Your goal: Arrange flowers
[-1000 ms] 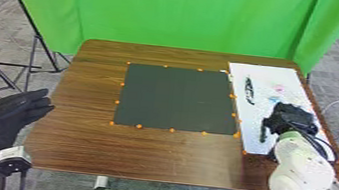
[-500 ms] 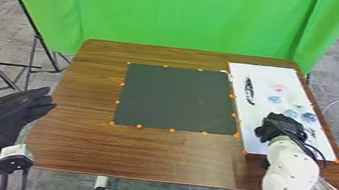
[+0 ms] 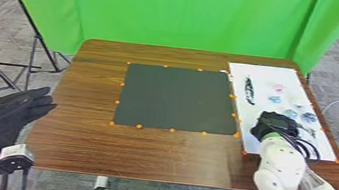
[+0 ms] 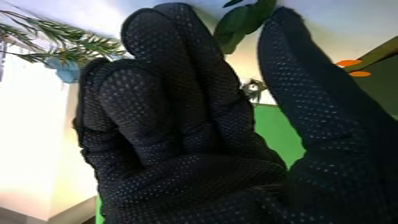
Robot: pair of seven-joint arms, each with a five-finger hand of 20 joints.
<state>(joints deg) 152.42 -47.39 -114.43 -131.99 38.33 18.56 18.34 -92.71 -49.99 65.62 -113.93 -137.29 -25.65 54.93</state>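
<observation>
Left hand (image 3: 7, 117) rests with fingers relaxed; right hand (image 3: 273, 124) has thumb and fingers apart near green leaves (image 4: 233, 27) — likely the picking step, a gentle pinch next. Beyond — blue flowers (image 3: 309, 117), then pink flower (image 3: 279, 87), on white sheet (image 3: 273, 74).

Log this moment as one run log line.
right hand open over white board | left hand open at table's left edge | flowers on board
</observation>
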